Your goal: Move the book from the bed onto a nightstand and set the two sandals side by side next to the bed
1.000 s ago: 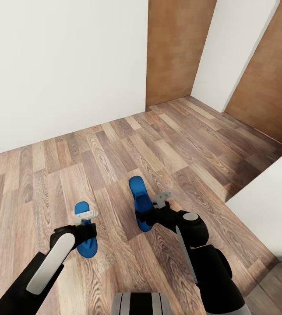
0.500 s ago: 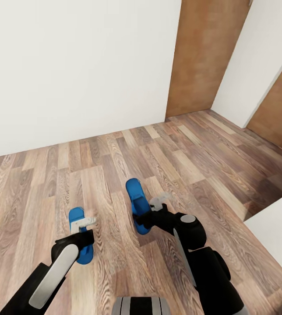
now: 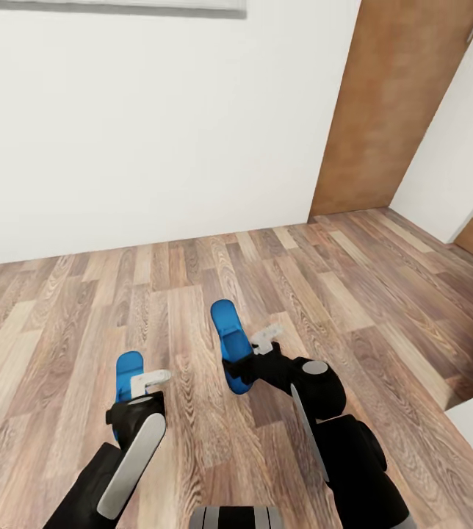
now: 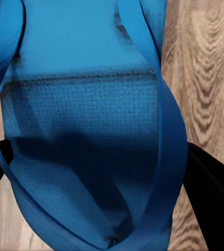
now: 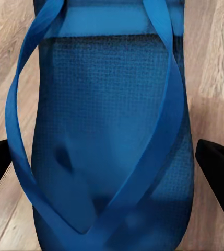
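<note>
Blue foam flip-flops, one in each of my grippers: the left gripper (image 3: 139, 400) is clamped on the left sandal (image 3: 128, 371), the right gripper (image 3: 245, 367) on the right sandal (image 3: 228, 339), both carried over the wood floor (image 3: 354, 308). I judge them light, bendy and a little springy, so I'd hold across the sole edges, clear of the thin straps (image 5: 161, 130).

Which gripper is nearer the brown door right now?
Right. The right gripper, holding a sandal, is on the side of the door; the left gripper, with the other sandal, sits farther across the floor.
</note>
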You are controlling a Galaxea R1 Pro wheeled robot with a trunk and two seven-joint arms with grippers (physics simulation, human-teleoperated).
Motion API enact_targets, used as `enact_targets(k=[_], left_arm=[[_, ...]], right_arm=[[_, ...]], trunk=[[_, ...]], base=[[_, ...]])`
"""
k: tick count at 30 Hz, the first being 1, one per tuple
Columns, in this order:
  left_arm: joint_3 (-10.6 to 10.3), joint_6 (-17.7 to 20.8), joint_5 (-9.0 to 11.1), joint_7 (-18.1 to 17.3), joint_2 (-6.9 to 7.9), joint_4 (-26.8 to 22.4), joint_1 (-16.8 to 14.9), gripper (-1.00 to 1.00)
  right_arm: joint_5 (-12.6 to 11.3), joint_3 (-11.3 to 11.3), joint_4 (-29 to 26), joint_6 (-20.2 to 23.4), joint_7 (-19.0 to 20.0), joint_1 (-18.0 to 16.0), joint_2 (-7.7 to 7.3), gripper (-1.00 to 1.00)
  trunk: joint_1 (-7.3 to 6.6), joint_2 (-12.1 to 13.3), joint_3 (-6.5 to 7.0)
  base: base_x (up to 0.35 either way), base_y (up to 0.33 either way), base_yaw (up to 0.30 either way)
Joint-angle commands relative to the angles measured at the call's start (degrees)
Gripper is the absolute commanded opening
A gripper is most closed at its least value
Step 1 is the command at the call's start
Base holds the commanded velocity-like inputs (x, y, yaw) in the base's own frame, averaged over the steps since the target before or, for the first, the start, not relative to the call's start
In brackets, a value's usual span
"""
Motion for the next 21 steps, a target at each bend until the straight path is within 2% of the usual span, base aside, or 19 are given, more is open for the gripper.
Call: enact_targets(k=[1,4,11,12,15,16,17,18,19,21], left_arm=[[0.0,0.5,0.3,0.4,0.06,0.0,-0.1,-1.0],[0.0,0.7,0.2,0.2,0.4,0.0,-0.1,-1.0],[-0.4,0.9,0.0,-0.2,1.46,-0.2,0.8,-1.0],[-0.2,0.8,-0.2,-1.6,1.99,0.0,0.8,-1.0],[1.1,0.8,-2.4,-9.4,2.8,0.8,1.0,-1.0],[2.1,0.8,-3.9,-12.7,2.78,1.3,1.1,-1.0],[4.9,0.7,-8.9,-20.7,2.49,2.2,1.1,-1.0],[6.7,0.8,-12.4,-25.0,2.03,2.5,1.2,-1.0],[11.1,0.8,-20.6,-33.6,0.31,3.0,1.7,-1.0],[16.3,0.9,-29.3,-41.7,-1.88,3.3,2.2,-1.0]], right_arm=[[0.6,0.0,-0.1,0.2,0.5,0.0,0.01,-1.0],[0.6,0.1,-0.1,0.2,0.5,0.0,0.01,-1.0],[0.6,-0.2,-0.1,0.2,0.5,0.0,0.01,-1.0],[0.6,-0.2,-0.1,0.2,0.5,0.0,0.01,-1.0],[0.6,-0.3,-0.1,0.2,0.5,0.0,0.01,-1.0],[0.6,-0.3,-0.1,0.2,0.5,0.0,0.01,-1.0],[0.6,-0.3,-0.1,0.2,0.5,0.0,0.01,-1.0],[0.6,-0.3,-0.1,0.2,0.5,0.0,0.01,-1.0],[0.6,-0.2,-0.1,0.2,0.5,0.0,0.01,-1.0],[0.6,-0.2,-0.1,0.2,0.5,0.0,0.01,-1.0]], trunk=[[-0.03,0.0,0.18],[-0.11,0.0,0.85],[-0.11,0.0,0.85],[-0.11,0.0,0.85],[-0.11,0.0,0.85],[-0.11,0.0,0.85],[-0.11,0.0,0.85],[-0.11,0.0,0.85],[-0.11,0.0,0.85],[-0.11,0.0,0.85]], base=[[0.0,0.0,0.284],[0.0,0.0,0.284],[0.0,0.0,0.284],[0.0,0.0,0.284],[0.0,0.0,0.284],[0.0,0.0,0.284],[0.0,0.0,0.284],[0.0,0.0,0.284],[0.0,0.0,0.284],[0.0,0.0,0.284]])
